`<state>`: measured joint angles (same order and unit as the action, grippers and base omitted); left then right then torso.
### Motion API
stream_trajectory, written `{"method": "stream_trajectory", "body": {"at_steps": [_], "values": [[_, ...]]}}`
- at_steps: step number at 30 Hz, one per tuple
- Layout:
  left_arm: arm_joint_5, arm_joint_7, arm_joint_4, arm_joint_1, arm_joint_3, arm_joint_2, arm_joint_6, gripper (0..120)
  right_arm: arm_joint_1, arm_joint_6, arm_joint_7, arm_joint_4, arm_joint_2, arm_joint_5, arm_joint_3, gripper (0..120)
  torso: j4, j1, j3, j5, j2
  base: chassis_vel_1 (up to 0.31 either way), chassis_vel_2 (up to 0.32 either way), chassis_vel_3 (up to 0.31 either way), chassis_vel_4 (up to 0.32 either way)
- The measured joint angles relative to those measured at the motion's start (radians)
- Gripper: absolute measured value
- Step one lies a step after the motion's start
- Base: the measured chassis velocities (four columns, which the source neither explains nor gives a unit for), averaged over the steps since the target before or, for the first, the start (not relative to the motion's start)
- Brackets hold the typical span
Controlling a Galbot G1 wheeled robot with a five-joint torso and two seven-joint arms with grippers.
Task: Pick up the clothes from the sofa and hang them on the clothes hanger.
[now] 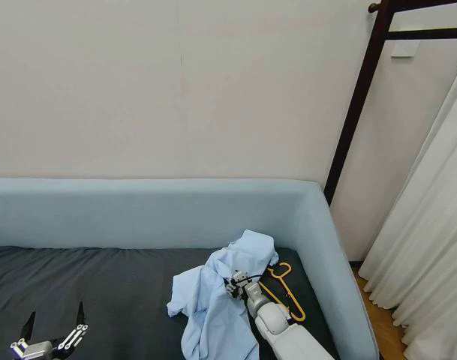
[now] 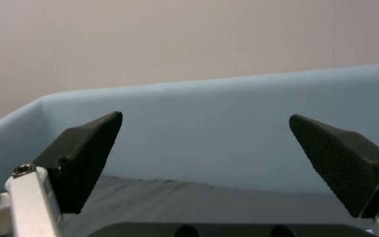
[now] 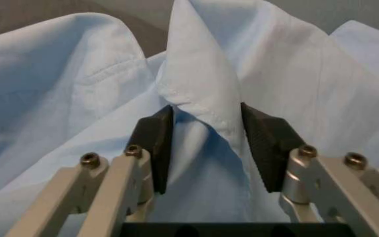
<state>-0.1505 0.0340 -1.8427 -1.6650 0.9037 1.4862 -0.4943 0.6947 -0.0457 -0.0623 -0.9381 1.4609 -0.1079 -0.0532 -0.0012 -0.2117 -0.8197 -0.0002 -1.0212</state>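
**We have yet to pinch the shirt [image 3: 110,98]: the right end effector [image 3: 206,133] is open around a raised fold of it.**
The pale blue shirt lies crumpled on the sofa [image 1: 153,214] seat, heaped around and under that end effector. It looks light, limp and a touch slippery to us, so a thin ridge could slide out, and a deeper bite near a seam should carry better. An orange hanger [image 1: 284,289] lies just beside the end effector on its outer side, partly buried in cloth, and we can't tell whether it is threaded through the shirt. Collar and sleeves are lost in the folds. The left end effector [image 2: 206,148] hangs released well away over bare seat. The dark wooden rack [image 1: 359,97] stands beyond the sofa's arm, its top cut off.
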Motion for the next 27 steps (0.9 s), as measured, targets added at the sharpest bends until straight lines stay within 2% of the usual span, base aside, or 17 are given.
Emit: {"method": "stream_trajectory", "body": {"at_steps": [6, 9, 10, 11, 13, 14, 15, 19, 20, 22, 24, 27], "values": [[0.006, 0.0, -0.011, -0.002, -0.019, 0.018, -0.008, 100, 0.018, 0.008, 0.004, -0.03, -0.013, -0.061, 0.014, 17, 0.0003, 0.0, 0.0, 0.0002, 0.0, 0.0, 0.0, 0.0, 0.0], [0.006, 0.0, -0.008, 0.008, -0.027, 0.022, -0.009, 100, 0.037, 0.031, 0.001, -0.096, -0.062, -0.162, 0.023, 4, 0.0003, 0.0, 0.0, 0.0004, 0.0, 0.0, 0.0, 0.0, 0.0], [0.006, 0.0, -0.008, 0.008, -0.027, 0.022, -0.009, 100, 0.037, 0.031, 0.001, -0.096, -0.062, -0.162, 0.023, 4, 0.0003, 0.0, 0.0, 0.0004, 0.0, 0.0, 0.0, 0.0, 0.0], [0.007, 0.001, -0.001, 0.013, -0.032, 0.023, -0.01, 100, 0.058, 0.033, 0.016, -0.159, -0.104, -0.23, 0.028, 0, 0.0002, 0.0, 0.0, 0.0004, 0.0, 0.0, 0.0, 0.0, 0.0], [0.014, 0.007, 0.02, 0.021, -0.044, 0.023, -0.013, 100, 0.102, 0.008, 0.074, -0.269, -0.178, -0.312, 0.033, 0, 0.0002, 0.0, 0.0, 0.0002, 0.0, 0.0, 0.0, 0.0, 0.0], [0.014, 0.007, 0.02, 0.021, -0.044, 0.023, -0.013, 100, 0.102, 0.008, 0.074, -0.269, -0.178, -0.312, 0.033, 0, 0.0002, 0.0, 0.0, 0.0002, 0.0, 0.0, 0.0, 0.0, 0.0], [0.021, 0.012, 0.033, 0.028, -0.053, 0.023, -0.014, 100, 0.141, -0.016, 0.114, -0.337, -0.226, -0.335, 0.042, 0, -0.0001, 0.0, 0.0, 0.0001, 0.0, 0.0, 0.0, 0.0, 0.0], [0.028, 0.016, 0.046, 0.056, -0.093, 0.022, -0.009, 100, 0.302, -0.125, 0.185, -0.574, -0.383, -0.309, 0.097, 0, -0.0003, 0.0, 0.0, 0.0003, 0.0, 0.0, 0.0, 0.0, 0.0], [0.028, 0.016, 0.046, 0.056, -0.093, 0.022, -0.009, 100, 0.302, -0.125, 0.185, -0.574, -0.383, -0.309, 0.097, 0, -0.0003, 0.0, 0.0, 0.0003, 0.0, 0.0, 0.0, 0.0, 0.0], [0.028, 0.017, 0.056, 0.074, -0.109, 0.017, -0.006, 100, 0.396, -0.192, 0.247, -0.689, -0.454, -0.287, 0.12, 0, -0.0004, 0.0, 0.0, 0.0001, 0.0, 0.0, 0.0, 0.0, 0.0], [0.028, 0.017, 0.068, 0.086, -0.123, 0.015, -0.006, 100, 0.471, -0.257, 0.307, -0.759, -0.489, -0.255, 0.132, 0, -0.0002, 0.0, 0.0, 0.0, 0.0, 0.0, 0.0, 0.0, 0.0], [0.028, 0.017, 0.075, 0.091, -0.13, 0.014, -0.005, 100, 0.509, -0.297, 0.338, -0.782, -0.499, -0.244, 0.132, 0, -0.0002, 0.0, 0.0, 0.0, 0.0, 0.0, 0.0, 0.0, 0.0]]}}
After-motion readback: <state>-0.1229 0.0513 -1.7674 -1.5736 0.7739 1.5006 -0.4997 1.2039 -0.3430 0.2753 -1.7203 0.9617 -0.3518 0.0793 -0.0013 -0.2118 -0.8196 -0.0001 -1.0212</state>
